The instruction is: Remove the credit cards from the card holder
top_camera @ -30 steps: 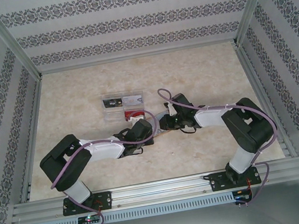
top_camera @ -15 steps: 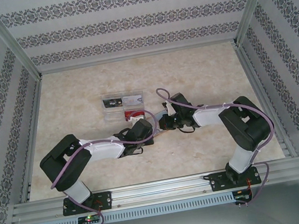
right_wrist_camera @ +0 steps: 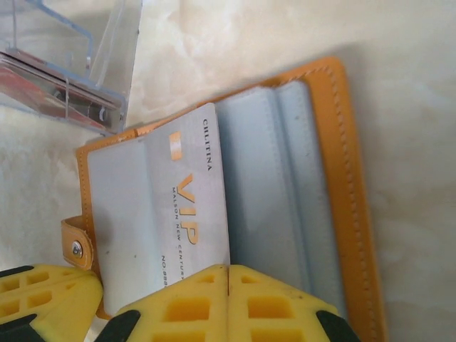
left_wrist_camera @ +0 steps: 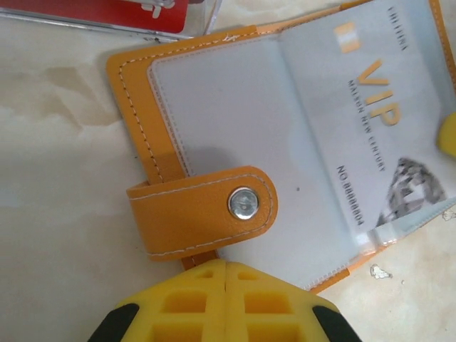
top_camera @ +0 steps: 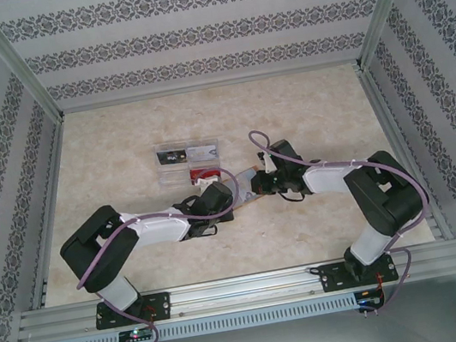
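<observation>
The orange-tan card holder (left_wrist_camera: 196,214) lies open on the table, grey-blue pockets up and its snap strap (left_wrist_camera: 244,203) folded over the left page. A silver VIP card (right_wrist_camera: 187,206) sticks partway out of a pocket. My left gripper (left_wrist_camera: 226,265) is shut, its yellow tips resting over the holder's near edge. My right gripper (right_wrist_camera: 228,269) is shut at the card's end, and the card's long edge runs into the seam between its fingers. Seen from above, both grippers (top_camera: 234,198) (top_camera: 255,186) meet over the holder at mid-table.
A clear plastic box (top_camera: 188,164) holding cards, one of them red (left_wrist_camera: 107,11), sits just beyond the holder and close to it (right_wrist_camera: 64,71). The left fingers (right_wrist_camera: 43,292) crowd the strap side. Patterned walls enclose the marbled tabletop (top_camera: 323,112).
The right arm has shifted slightly to the right, away from the left gripper. The left arm has stayed in place.
</observation>
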You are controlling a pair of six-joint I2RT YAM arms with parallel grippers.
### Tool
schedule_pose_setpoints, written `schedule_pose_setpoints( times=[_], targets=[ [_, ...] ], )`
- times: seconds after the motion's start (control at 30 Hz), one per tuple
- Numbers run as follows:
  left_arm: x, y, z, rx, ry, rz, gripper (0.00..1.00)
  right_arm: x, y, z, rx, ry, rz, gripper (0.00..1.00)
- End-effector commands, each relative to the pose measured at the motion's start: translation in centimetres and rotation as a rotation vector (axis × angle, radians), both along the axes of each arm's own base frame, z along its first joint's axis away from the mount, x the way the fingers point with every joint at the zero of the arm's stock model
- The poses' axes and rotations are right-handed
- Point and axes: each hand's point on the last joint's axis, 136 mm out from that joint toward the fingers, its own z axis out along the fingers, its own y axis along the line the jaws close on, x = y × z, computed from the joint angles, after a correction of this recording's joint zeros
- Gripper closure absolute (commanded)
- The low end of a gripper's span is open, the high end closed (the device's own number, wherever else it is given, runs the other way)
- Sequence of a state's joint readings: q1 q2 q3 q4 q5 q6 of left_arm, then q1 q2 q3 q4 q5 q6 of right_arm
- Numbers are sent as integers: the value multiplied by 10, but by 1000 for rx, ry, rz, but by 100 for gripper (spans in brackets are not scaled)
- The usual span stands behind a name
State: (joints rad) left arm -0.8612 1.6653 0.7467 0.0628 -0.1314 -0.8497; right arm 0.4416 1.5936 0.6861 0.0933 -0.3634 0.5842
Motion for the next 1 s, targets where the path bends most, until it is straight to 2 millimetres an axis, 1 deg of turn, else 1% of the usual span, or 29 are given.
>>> schedule_pose_setpoints(
  times=[0.0,0.13,0.2,0.23,0.33,0.4,0.47,0.5,0.6,0.67,0.73,0.87,0.97],
  targets=[
    [-2,17,1,40,20,34,100,3,-26,4,-58,-38,-61,100],
    [-2,13,12,23,7,10,100,4,-32,24,-43,-94,-68,100],
    [-2,9,22,1,-5,-5,99,4,-32,36,-34,-130,-64,100],
    [-2,7,29,-12,-14,-12,97,5,-32,44,-32,-151,-62,100],
    [-2,9,52,-41,-48,-16,86,5,-31,65,-48,-215,-46,100],
    [-3,18,68,-45,-81,7,69,5,-28,79,-79,-273,-17,100],
    [-6,34,83,-35,-117,48,55,5,-21,94,-139,-344,26,100],
    [-8,42,91,-32,-135,66,50,5,-17,102,-160,-384,49,100],
    [-18,73,114,-25,-196,131,33,2,4,125,-200,-517,141,100],
    [-27,96,128,-19,-233,173,12,1,21,138,-221,-605,220,100],
    [-36,116,139,-14,-266,204,1,1,37,145,-237,-658,307,100],
    [-56,158,154,-24,-331,289,0,7,70,151,-254,-709,465,100],
    [-68,176,158,-64,-370,310,0,14,92,150,-330,-770,589,100]
  ],
)
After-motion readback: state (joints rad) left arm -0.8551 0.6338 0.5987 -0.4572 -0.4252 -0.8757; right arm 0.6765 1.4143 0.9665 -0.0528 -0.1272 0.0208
